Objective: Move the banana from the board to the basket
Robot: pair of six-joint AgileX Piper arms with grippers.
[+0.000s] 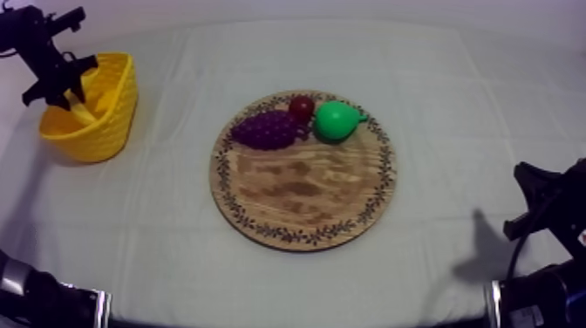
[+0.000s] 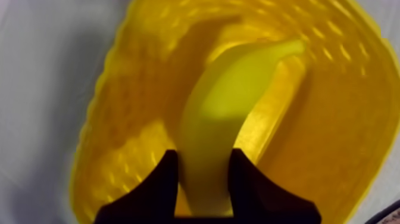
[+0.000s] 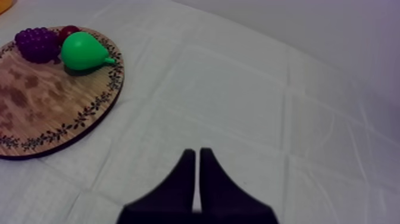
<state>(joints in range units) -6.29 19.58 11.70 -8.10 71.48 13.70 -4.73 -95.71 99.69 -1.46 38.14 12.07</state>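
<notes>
Black fingers of the left gripper (image 2: 203, 156) stand closest, clamped one on each side of the lower end of the banana (image 2: 238, 89). The fruit hangs inside the mouth of the yellow basket (image 2: 333, 149), its free end leaning toward the basket's far wall; whether the tip touches the wall or the floor, I cannot tell. So the banana is off the wooden board (image 1: 305, 187), which lies well apart from the basket and carries a bunch of grapes (image 1: 266, 129), a small red fruit (image 1: 302, 106) and a pear (image 1: 333, 120), the grapes nearest the basket of the three. Beyond the board, on the side away from the basket, the right gripper (image 3: 197, 152) sits over the bare cloth (image 3: 256, 89) with its fingers pressed together on nothing. As I judge it, the carrying is done and only the letting go is left. The clean way would be to sink a touch deeper so the fruit slides rather than drops, spread the fingers wide, then rise straight up through the middle of the opening. The basket looks light, and a finger snagging its rim could tip it.
</notes>
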